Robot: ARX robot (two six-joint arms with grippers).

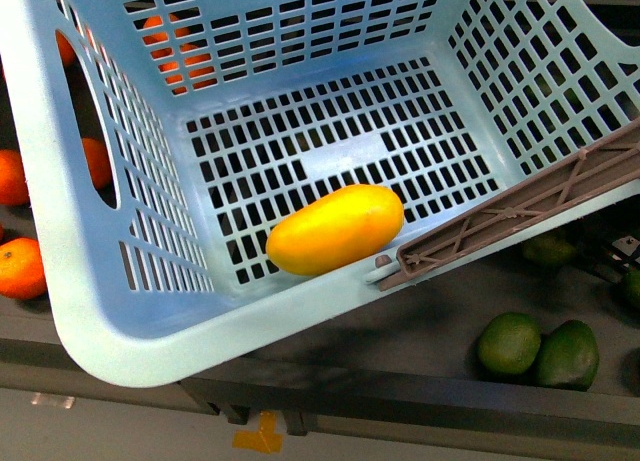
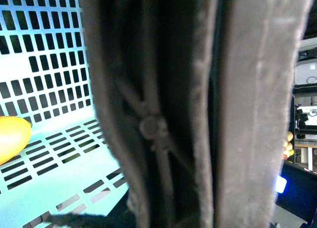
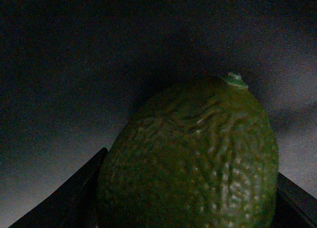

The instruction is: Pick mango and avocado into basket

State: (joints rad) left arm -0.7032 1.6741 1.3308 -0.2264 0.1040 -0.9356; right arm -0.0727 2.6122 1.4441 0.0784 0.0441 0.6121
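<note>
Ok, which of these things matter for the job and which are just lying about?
Job: basket, mango lying in it, avocado close up in the right wrist view.
Lying about: oranges and spare avocados, all outside the basket.

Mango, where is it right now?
In the front view the mango lies inside the basket, on its floor against the near wall, just left of the brown handle.

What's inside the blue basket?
Only the mango, lying on the basket's slotted floor by the near wall. The avocado is not inside. The handle covers a strip of the near right corner, so that bit stays hidden.
</note>
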